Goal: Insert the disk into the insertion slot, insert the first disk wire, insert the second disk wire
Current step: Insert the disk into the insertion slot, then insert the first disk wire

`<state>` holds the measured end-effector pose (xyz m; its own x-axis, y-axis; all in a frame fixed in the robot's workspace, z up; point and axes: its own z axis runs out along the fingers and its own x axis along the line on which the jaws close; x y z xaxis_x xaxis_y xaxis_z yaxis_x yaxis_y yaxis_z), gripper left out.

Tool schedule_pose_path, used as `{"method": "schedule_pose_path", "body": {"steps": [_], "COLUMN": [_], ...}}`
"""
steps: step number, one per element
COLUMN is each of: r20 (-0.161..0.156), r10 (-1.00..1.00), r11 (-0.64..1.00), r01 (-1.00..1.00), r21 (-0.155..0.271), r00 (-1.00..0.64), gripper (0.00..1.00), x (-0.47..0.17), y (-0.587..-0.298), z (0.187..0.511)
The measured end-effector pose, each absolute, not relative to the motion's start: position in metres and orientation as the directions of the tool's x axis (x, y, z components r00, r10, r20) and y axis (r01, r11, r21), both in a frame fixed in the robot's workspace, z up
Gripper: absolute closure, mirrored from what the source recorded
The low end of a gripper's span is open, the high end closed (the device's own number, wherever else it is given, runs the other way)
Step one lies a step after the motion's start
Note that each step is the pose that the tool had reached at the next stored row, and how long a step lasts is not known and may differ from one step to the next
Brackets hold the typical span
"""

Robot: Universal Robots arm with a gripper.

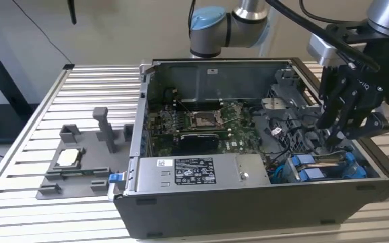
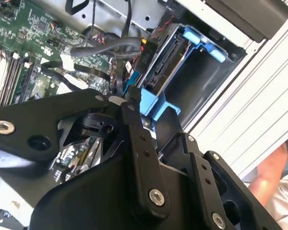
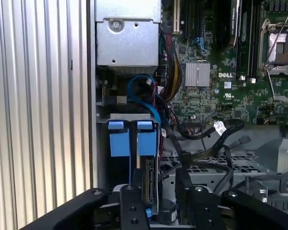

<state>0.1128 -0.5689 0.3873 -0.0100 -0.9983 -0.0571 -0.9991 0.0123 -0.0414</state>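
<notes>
Power-supply box point(image 1: 194, 172) beside motherboard point(image 1: 238, 119); holder plate point(image 1: 89, 157) on slatted table point(image 1: 26, 167).

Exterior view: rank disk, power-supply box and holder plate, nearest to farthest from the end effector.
1. The disk, just below the end effector.
2. The power-supply box, toward the exterior view's left.
3. The holder plate, outside the case, farthest left.

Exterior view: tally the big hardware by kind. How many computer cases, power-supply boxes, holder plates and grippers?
Computer case: 1
Power-supply box: 1
Holder plate: 1
Gripper: 1
Total: 4
</notes>
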Motion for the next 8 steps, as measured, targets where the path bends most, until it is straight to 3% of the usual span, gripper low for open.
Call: {"method": "schedule_pose_path", "body": {"steps": [8], "r20": [-0.059], "r10": [-0.998], "r11": [0.013], "r01": [-0.997], "r21": [-0.081], "r00": [-0.008], "gripper": [0.59], "x": [0.1133], "y": [-0.5647], "z": [0.3946]}}
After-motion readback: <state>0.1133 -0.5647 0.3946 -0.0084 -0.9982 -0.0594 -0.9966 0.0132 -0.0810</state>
